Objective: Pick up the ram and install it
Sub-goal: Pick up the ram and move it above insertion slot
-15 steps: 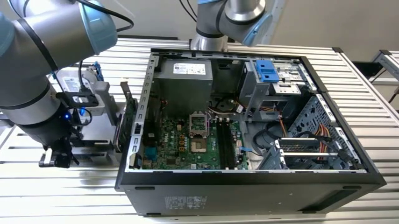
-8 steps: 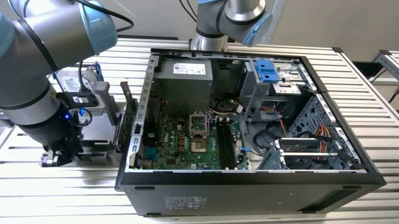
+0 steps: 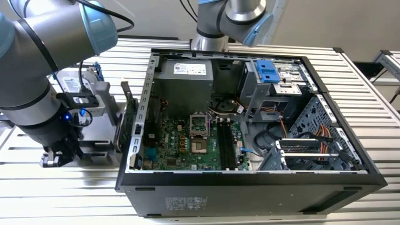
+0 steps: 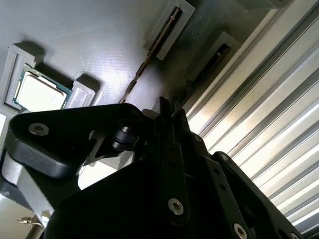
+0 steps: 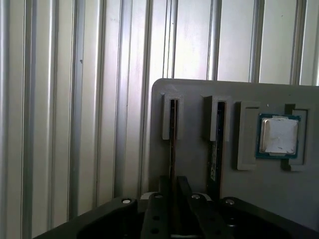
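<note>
While the ram (image 5: 173,134) stands on its edge in the gray holder (image 5: 194,94) beside the computer case (image 3: 250,197), the gripper (image 5: 174,180) has its jaws pinched shut on it, so the picking-up step needs a straight, careful lift out of its slot.

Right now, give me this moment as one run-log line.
step: pick up ram | gripper: down at ram | ram: edgewise in grey tray slot, not lifted | computer case: open beside tray
</note>
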Available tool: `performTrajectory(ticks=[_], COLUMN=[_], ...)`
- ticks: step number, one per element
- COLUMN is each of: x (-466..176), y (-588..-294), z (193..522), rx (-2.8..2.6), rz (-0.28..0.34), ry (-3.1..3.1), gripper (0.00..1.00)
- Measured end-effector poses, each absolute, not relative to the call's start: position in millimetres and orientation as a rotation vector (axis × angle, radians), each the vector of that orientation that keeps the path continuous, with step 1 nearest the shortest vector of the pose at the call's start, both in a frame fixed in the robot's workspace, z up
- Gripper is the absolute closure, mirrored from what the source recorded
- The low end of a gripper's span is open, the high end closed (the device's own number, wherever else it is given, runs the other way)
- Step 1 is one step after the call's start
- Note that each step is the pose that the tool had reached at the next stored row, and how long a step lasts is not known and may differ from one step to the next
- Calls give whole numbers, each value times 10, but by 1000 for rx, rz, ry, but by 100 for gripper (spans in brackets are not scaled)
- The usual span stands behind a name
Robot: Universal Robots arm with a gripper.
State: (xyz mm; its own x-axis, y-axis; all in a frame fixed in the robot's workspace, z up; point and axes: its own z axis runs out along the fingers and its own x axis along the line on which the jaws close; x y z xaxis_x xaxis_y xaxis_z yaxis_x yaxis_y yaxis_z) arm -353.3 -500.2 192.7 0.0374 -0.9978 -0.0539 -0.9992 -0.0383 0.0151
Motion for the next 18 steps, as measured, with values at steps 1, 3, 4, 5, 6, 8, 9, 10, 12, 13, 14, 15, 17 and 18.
performTrajectory(ticks=[1, 3, 4, 5, 6, 8, 9, 10, 12, 13, 14, 15, 17, 18], x=[-3533, -3533, -3533, -3533, -3533, -3533, -3533, -3533, -3533, -3533, -3533, -3533, -3533, -3533], y=[-5002, -5002, -5002, -5002, -5002, -5002, -5002, -5002, -5002, -5002, -5002, -5002, -5002, -5002], z=[1927, 1926, 1926, 1926, 1925, 1925, 1925, 1925, 1924, 1923, 1923, 1923, 1922, 1922], rx=[-2243, -2244, -2244, -2244, -2244, -2244, -2243, -2244, -2244, -2244, -2244, -2244, -2244, -2243], rz=[77, 77, 77, 77, 77, 77, 77, 77, 77, 77, 77, 77, 77, 77], ry=[2160, 2160, 2160, 2160, 2160, 2160, 2160, 2160, 2160, 2160, 2160, 2160, 2160, 2160], gripper=[100, 100, 100, 100, 100, 100, 100, 100, 100, 100, 100, 100, 100, 100])
